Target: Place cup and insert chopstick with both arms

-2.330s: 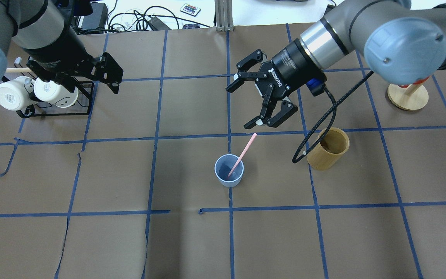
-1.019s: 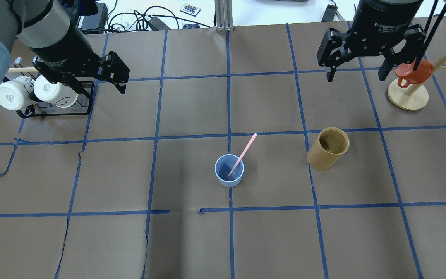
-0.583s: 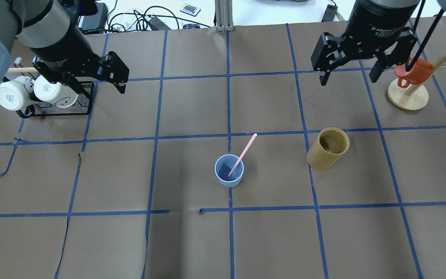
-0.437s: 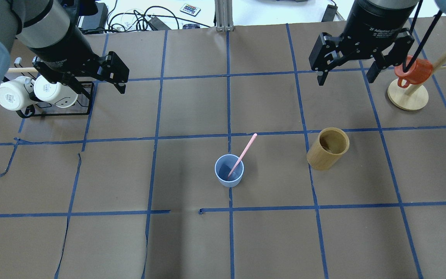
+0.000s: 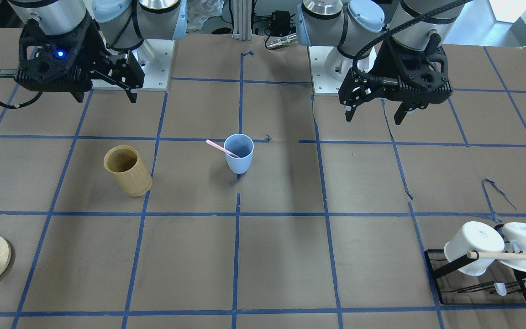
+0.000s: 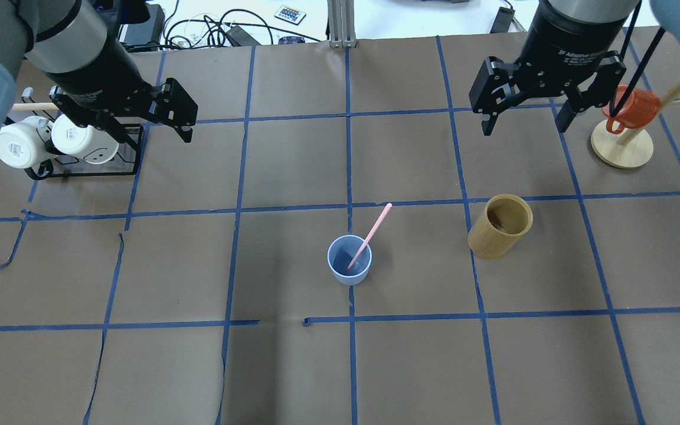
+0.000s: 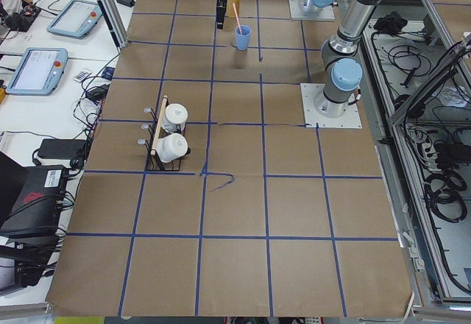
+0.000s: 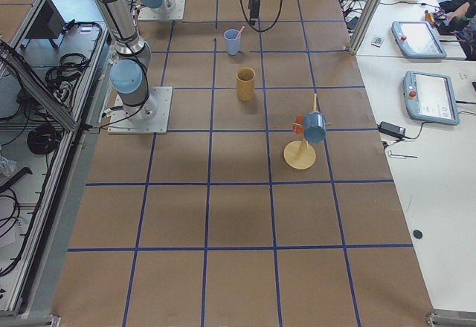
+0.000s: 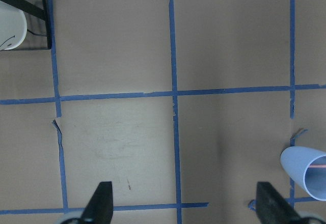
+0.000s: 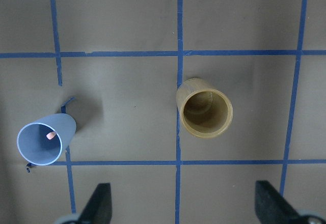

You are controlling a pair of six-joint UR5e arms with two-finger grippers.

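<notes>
Cup (image 6: 340, 261) of smooth tapered blue plastic, thin pink chopstick (image 6: 375, 227) leaning inside, left hand (image 5: 373, 118) and right hand (image 6: 523, 127) spread apart

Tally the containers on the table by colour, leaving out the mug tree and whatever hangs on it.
Light blue cup: 1
Tan wooden holder: 1
White mugs: 2
Total: 4
</notes>
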